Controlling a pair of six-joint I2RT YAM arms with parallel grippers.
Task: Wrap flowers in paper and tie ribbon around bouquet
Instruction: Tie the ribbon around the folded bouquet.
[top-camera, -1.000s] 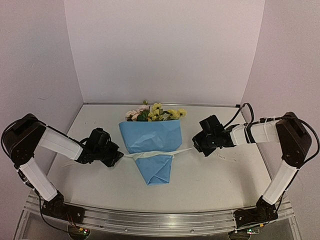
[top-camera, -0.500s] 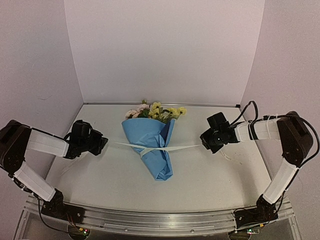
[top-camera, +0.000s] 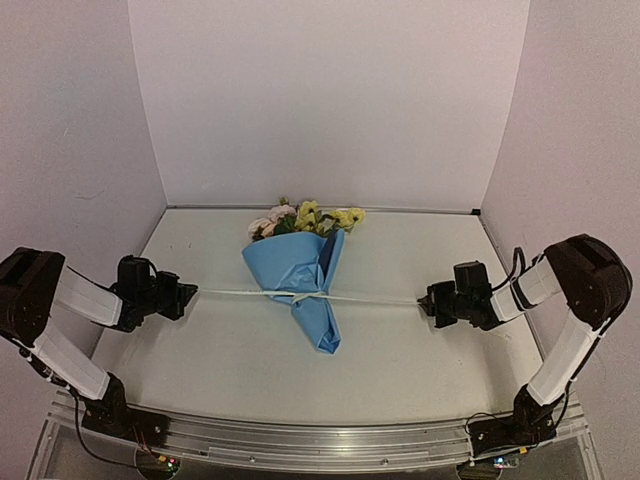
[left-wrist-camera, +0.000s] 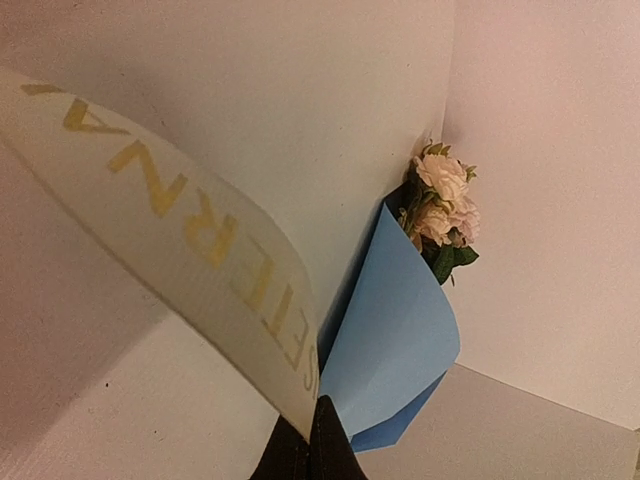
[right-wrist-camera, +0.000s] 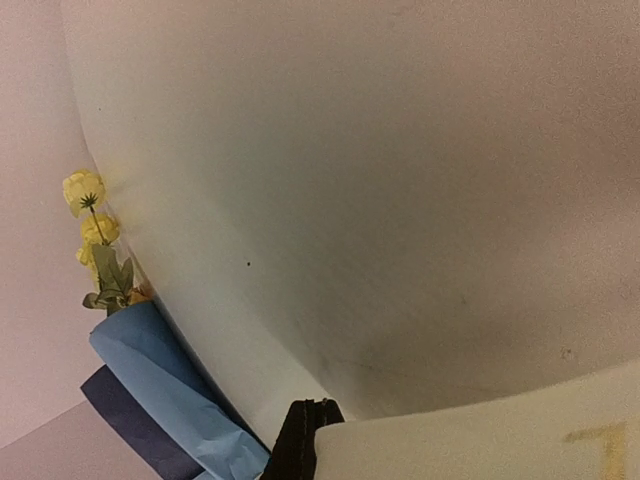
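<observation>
**Claws at both ends of a stretched ribbon, bouquet between**

Left claw (top-camera: 190, 292) – clenched on one end of the ribbon (top-camera: 370, 297), low over the left side of the worktop (top-camera: 230, 360). In the left wrist view its dark fingers (left-wrist-camera: 300, 455) are pressed together, and the cream band leaves them and sweeps up and to the left, with gold lettering on its face.

Right claw (top-camera: 427, 300) – clenched on the other end, low over the right side of the worktop. In the right wrist view the fingertips (right-wrist-camera: 300, 440) sit tight together, with the ribbon running off to the lower right and one gold letter just visible on it.

Between the two claws the ribbon runs as a nearly straight, thin pale line just above the surface. The claws are well apart, one on each side of the bouquet (top-camera: 300, 275).

The bouquet lies on the middle of the worktop, its wide rim toward the back wall and its point toward the near edge, slanting a little to the right. The blue paper (top-camera: 285, 268) is drawn in narrow where the ribbon crosses the cone, about halfway down. Whether a knot sits at that crossing I cannot tell. A darker blue inner face shows along the right fold.

The flowers (top-camera: 305, 217) stick out above the rim: pale pink blossoms on the left, yellow on the right, with dark leaves among them.
</observation>
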